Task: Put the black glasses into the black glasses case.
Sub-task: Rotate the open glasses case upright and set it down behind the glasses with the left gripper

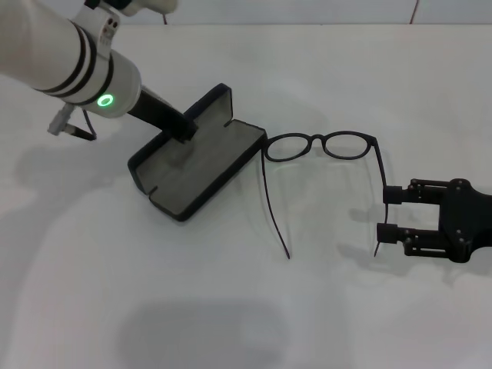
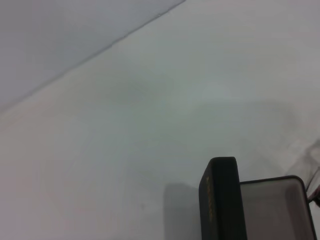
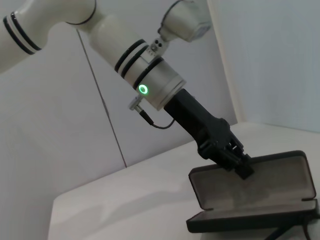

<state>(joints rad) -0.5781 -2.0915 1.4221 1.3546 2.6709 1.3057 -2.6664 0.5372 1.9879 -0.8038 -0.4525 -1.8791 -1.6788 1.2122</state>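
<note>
The black glasses case lies open left of centre, grey lining up, its lid raised at the back. My left gripper is closing and its tip presses down inside the case; the right wrist view shows it on the lining of the case. The left wrist view shows the lid's edge with gold lettering. The black glasses lie unfolded on the table right of the case, one lens rim touching the case's corner. My right gripper is open, its fingers above the glasses' right temple arm.
The white table spreads around both things. The glasses' left temple arm curves toward the front. The left forearm, with its green ring light, hangs over the back left.
</note>
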